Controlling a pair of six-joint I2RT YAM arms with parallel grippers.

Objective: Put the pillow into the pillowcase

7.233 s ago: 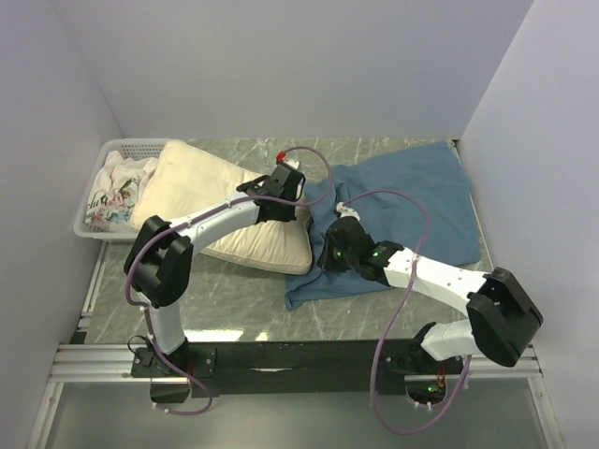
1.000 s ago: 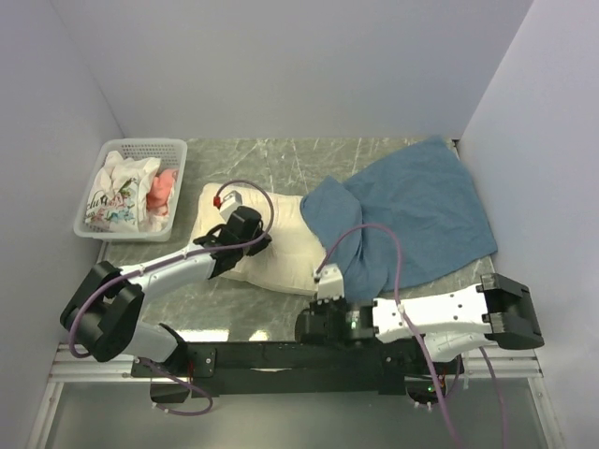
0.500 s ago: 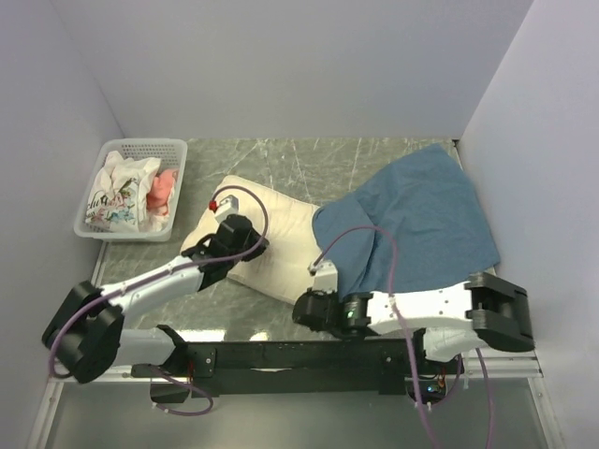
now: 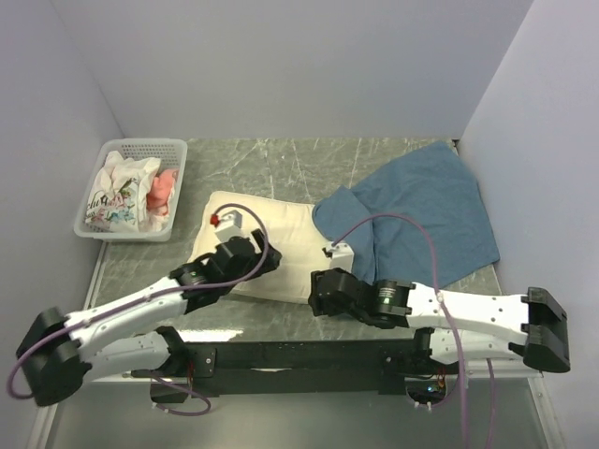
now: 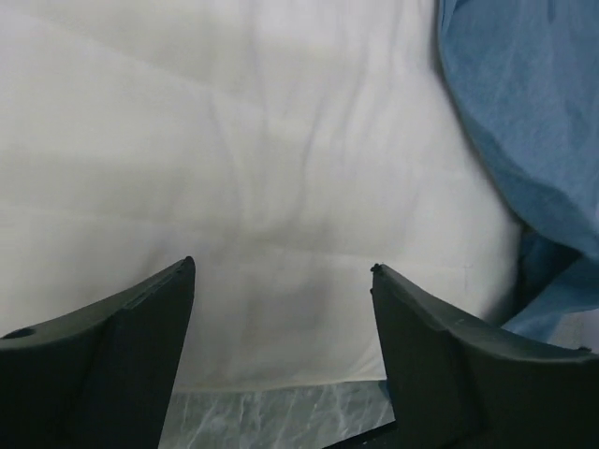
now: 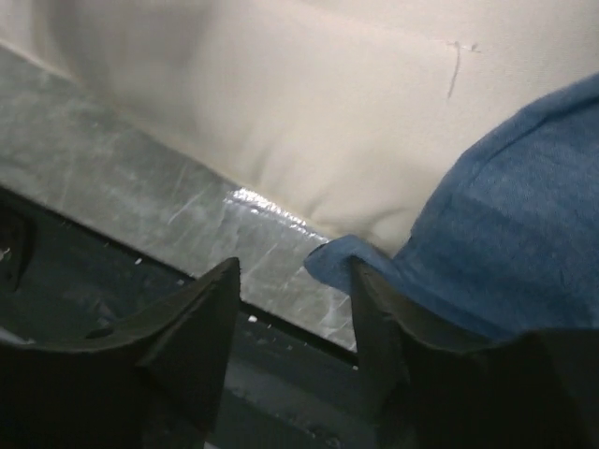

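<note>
against the pillowcase (image 4: 421, 210), pillow (image 4: 284, 224), cloth (image 4: 114, 195) print unreadable

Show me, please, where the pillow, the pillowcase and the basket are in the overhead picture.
pillow (image 4: 279, 229): top view, its bare centre.
pillowcase (image 4: 421, 210): top view, middle of the cloth.
basket (image 4: 148, 147): top view, far rim.

Open tabletop (image 4: 281, 164) beyond pillow (image 4: 281, 229); basket (image 4: 150, 143) far left
</note>
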